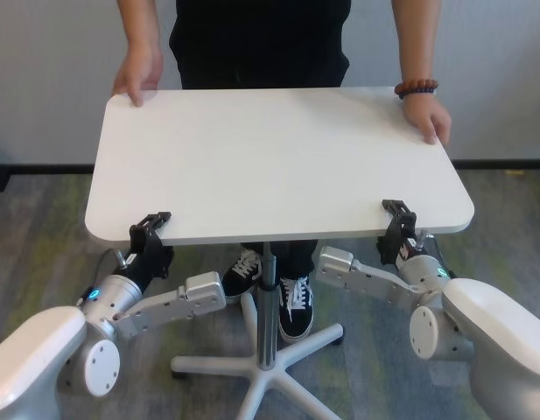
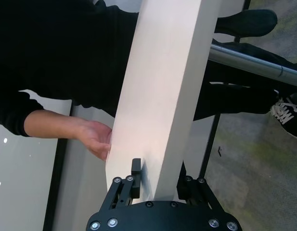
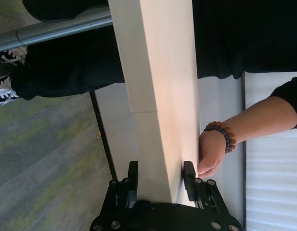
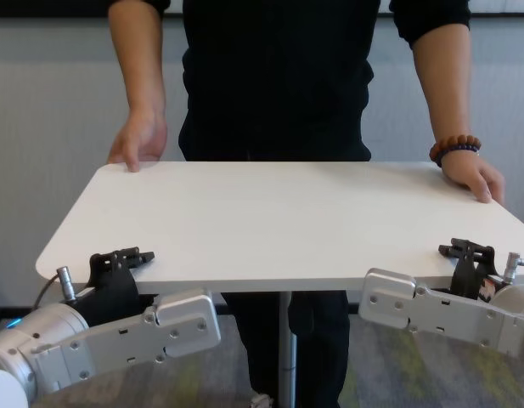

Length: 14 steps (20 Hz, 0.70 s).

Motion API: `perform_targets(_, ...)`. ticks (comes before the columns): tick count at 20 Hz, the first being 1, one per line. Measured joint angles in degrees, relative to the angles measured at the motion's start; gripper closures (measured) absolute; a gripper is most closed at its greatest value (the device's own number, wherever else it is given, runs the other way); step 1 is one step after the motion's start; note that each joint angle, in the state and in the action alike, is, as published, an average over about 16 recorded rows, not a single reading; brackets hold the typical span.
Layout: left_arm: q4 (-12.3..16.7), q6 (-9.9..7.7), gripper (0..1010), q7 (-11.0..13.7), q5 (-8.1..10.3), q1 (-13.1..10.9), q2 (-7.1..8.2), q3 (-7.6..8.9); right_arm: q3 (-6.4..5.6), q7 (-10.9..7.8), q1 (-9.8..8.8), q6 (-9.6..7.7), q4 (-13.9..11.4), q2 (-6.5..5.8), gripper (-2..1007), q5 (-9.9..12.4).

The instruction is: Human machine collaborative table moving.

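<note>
The white table (image 1: 278, 157) stands between me and the human (image 1: 261, 44), who wears black. One of the human's hands (image 1: 138, 74) rests on the far left corner. The other hand (image 1: 430, 118), with a bead bracelet, rests on the far right corner. My left gripper (image 1: 151, 229) is opening around the table's near edge by its left corner, one finger (image 2: 136, 171) on top and one underneath. My right gripper (image 1: 396, 219) is opening around the near edge by the right corner in the same way, its fingers (image 3: 188, 173) on either side of the board (image 3: 158, 86).
Under the top, a slim metal pole (image 1: 268, 306) runs down to a star-shaped base (image 1: 261, 363) on grey-green carpet. The human's black-and-white shoes (image 1: 296, 306) stand close to the pole. A pale wall (image 1: 59, 79) lies behind the human.
</note>
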State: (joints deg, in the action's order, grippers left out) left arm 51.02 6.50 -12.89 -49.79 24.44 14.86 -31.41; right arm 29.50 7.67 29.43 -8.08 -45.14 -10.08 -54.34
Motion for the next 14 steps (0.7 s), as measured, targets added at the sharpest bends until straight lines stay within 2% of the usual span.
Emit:
perform_targets(10, 0.18, -0.03, 312, 0.31, 0.06, -0.10, 0.08, 0.01, 0.01, -0.21, -0.07, -0.02, -0.13, -0.05, 202, 0.01)
perform_targets(14, 1.74, 0.03, 193, 1.50, 0.63, -0.95, 0.72, 0.20, -0.11, -1.16, -0.92, -0.19, -1.92, -0.53, 106, 0.36)
